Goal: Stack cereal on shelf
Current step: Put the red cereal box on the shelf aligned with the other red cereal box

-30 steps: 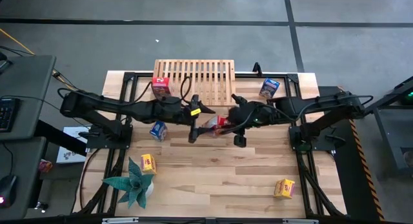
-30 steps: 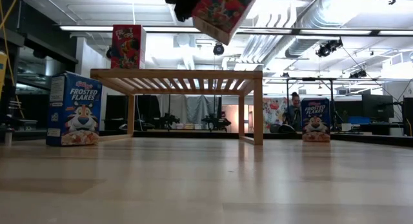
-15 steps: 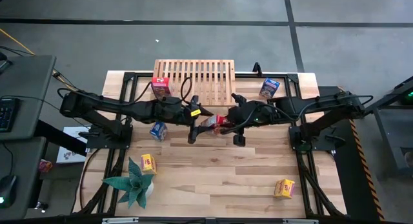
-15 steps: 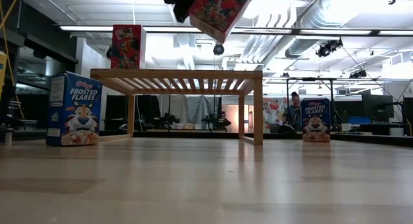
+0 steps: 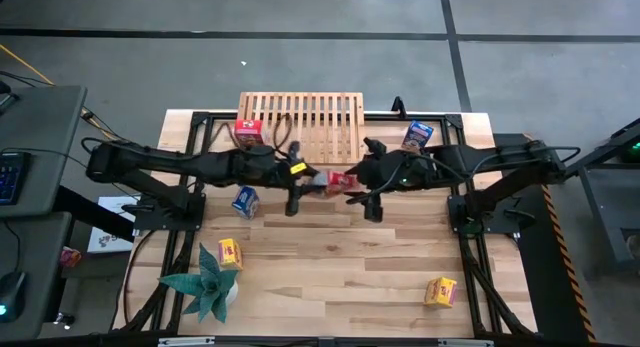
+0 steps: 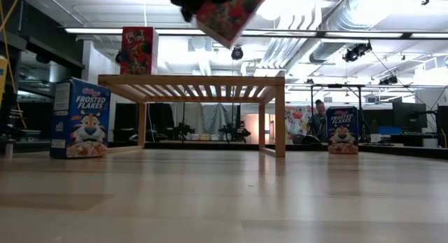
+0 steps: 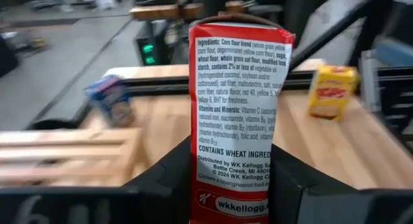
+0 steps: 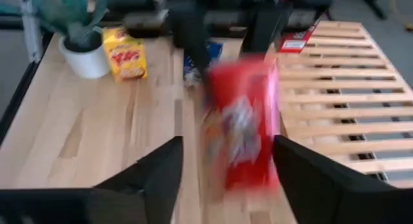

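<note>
A red cereal box (image 5: 334,180) hangs in the air just in front of the slatted wooden shelf (image 5: 320,122), between my two grippers. My left gripper (image 5: 306,181) reaches in from the left and is shut on it. My right gripper (image 5: 358,185) stands open at the box's right end; in the right wrist view its fingers (image 8: 158,175) flank the blurred box (image 8: 244,130) with a gap. In the low view the box (image 6: 231,15) hangs tilted above the shelf top (image 6: 192,80). A second red box (image 5: 249,130) stands on the shelf's left end. My left gripper pinches the red box between its two fingers (image 7: 161,182), one on each broad face, close to one end (image 7: 199,179). The narrow ingredients panel faces the wrist camera. The fingers come in roughly level from the table's left. The box is lifted clear and tilted.
A blue box (image 5: 245,201) stands left of the shelf's front and another (image 5: 417,136) at the far right. Yellow boxes sit at the near left (image 5: 230,252) and near right (image 5: 440,291). A teal potted plant (image 5: 205,282) is at the near left corner.
My left gripper has shut on the red box and taken hold of it; my right gripper has opened and let go. Both grippers and the box have gone a little toward the table's far edge, nearer the shelf, with the box staying tilted in the air.
</note>
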`<state>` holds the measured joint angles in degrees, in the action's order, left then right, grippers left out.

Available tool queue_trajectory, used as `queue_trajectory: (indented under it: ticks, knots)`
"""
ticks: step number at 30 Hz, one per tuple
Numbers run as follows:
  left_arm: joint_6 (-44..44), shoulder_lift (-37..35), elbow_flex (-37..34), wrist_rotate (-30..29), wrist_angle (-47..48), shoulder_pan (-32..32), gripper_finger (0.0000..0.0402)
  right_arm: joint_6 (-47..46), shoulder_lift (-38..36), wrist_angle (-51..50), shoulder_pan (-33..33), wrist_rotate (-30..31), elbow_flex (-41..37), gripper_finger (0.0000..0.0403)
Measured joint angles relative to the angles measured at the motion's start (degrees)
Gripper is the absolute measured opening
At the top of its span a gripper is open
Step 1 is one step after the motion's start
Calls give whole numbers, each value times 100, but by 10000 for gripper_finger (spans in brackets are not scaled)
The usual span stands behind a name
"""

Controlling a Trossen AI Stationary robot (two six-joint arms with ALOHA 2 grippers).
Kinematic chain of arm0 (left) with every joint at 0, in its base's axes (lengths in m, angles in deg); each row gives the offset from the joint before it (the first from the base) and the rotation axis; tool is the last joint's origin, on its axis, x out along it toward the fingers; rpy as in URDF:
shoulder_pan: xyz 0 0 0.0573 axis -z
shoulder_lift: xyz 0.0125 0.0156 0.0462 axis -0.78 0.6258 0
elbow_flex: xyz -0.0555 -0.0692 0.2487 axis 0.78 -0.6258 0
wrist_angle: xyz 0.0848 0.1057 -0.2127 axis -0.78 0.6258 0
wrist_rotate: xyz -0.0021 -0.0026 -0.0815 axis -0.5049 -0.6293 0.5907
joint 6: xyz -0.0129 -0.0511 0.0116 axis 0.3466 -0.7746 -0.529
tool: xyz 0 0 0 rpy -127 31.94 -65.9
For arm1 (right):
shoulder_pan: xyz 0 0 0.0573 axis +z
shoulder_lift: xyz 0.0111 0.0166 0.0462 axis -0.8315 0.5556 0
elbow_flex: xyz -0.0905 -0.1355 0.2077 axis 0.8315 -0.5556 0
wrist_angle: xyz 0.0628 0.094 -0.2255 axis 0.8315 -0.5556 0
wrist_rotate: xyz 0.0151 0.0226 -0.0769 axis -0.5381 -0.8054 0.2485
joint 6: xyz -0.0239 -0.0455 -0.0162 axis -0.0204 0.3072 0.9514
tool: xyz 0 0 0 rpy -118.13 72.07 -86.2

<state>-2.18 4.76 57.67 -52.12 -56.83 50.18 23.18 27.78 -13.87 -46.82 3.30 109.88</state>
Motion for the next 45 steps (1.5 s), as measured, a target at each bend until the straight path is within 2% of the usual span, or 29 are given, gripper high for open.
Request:
queue_trajectory:
  ticks: [5,10,12,15,18,21,27,30,33,36,40,43,45]
  knots:
    - [194,-1088,0,-615,457,-19,125,12,-4,-832,12,-131,492,263]
    - [1018,-2380,2,-1063,334,-52,120,61,-124,-1107,1,-60,514,265]
    - [1258,-2713,7,-1340,309,-274,121,4,-168,-1200,3,-62,437,265]
    - [1335,-2906,7,-1298,301,-856,121,-52,-191,-1263,7,-60,319,265]
    - [1196,-2790,7,-976,504,-1691,121,-108,-205,-1233,1,-38,165,265]
    - [976,-2507,-2,-410,613,-2682,121,-110,-203,-1257,1,-19,33,265]
    - [-24,-2115,15,1292,524,-4751,121,-156,-205,-1274,2,-19,-106,265]
    - [-453,-1990,-122,2239,555,-5459,121,-227,-201,-1446,1,-76,-121,265]
    - [-572,-2012,-479,2947,406,-5784,121,-287,-203,-1523,3,-78,-121,265]
    - [-539,-2177,-1019,2980,-89,-5891,121,-374,-222,-1544,3,-79,-121,265]
    - [-713,-2448,-1956,3017,-1315,-6027,121,-525,-221,-1561,43,-105,-121,265]
    - [-1093,-2537,-2585,3410,-2478,-6166,121,-548,-222,-1561,158,-105,-121,265]
    - [-1298,-2533,-2856,3647,-2815,-6284,121,-581,-222,-1537,240,-103,-121,265]
